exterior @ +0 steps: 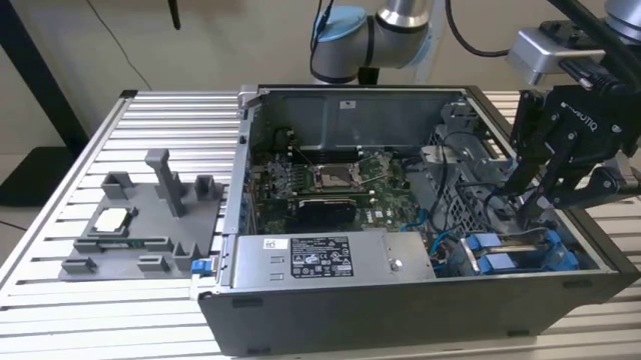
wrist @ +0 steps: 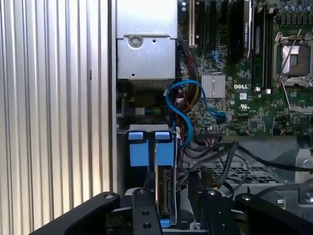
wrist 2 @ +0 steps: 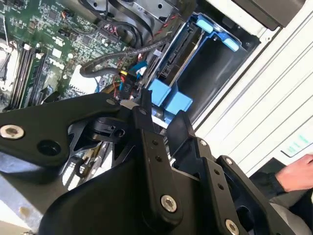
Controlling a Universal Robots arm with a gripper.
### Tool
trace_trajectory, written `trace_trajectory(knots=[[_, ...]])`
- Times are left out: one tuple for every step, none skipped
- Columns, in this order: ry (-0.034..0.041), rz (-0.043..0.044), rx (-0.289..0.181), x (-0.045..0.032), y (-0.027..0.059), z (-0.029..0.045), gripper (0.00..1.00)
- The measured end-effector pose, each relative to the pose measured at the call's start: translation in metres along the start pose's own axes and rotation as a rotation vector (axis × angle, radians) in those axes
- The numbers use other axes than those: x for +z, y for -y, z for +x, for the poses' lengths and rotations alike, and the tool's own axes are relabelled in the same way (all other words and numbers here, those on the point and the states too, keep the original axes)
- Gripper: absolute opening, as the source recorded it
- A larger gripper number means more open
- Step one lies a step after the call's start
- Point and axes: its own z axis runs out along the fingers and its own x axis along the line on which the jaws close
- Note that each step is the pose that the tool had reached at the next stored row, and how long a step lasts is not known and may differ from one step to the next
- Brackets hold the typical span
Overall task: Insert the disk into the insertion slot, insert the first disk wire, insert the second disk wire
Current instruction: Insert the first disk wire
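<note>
inside an open computer case [exterior: 401, 319], at its near corner on the exterior view's right, the disk [wrist: 164, 196] stands on edge in the drive bay [wrist 2: 222, 68], the gripper [wrist: 172, 185] part open above it; likely rigid, weighty, shock-sensitive, best held by its blue frame [wrist: 165, 147].

Two blue carrier fronts [wrist: 136, 149] [wrist: 165, 151], one case [exterior: 401, 319], one motherboard [exterior: 335, 180].

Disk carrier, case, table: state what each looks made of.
Disk carrier: probably moulded plastic; uniform bright blue, soft sheen. Case: likely painted sheet metal; thin grey folded walls, matte. Table: apparently aluminium slats; pale silver, ribbed, streaky reflections.
</note>
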Motion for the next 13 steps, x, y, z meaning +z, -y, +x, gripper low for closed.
trace_trajectory(knots=[[0.0006,0.0000,0.000,-0.0001,-0.0001,-0.0023,0.40],[0.0013,0.0000,0.000,-0.0001,-0.0002,-0.0046,0.40],[0.0015,-0.0001,0.000,-0.0002,-0.0003,-0.0069,0.40],[0.0018,0.0000,0.000,-0.0001,-0.0003,-0.0095,0.40],[0.0020,0.0000,0.000,0.0000,-0.0004,-0.0121,0.40],[0.0023,-0.0001,0.000,0.0001,-0.0005,-0.0145,0.40],[0.0026,-0.0001,0.000,0.0002,-0.0005,-0.0166,0.40],[0.0030,0.0000,0.000,0.0004,-0.0006,-0.0180,0.40],[0.0033,0.0002,0.000,0.0005,-0.0006,-0.0189,0.40],[0.0038,0.0004,0.000,0.0010,-0.0006,-0.0196,0.40],[0.0050,0.0006,0.000,0.0016,-0.0005,-0.0201,0.40],[0.0076,0.0006,0.000,0.0024,-0.0006,-0.0204,0.40],[0.0106,0.0006,0.000,0.0032,-0.0005,-0.0205,0.40]])
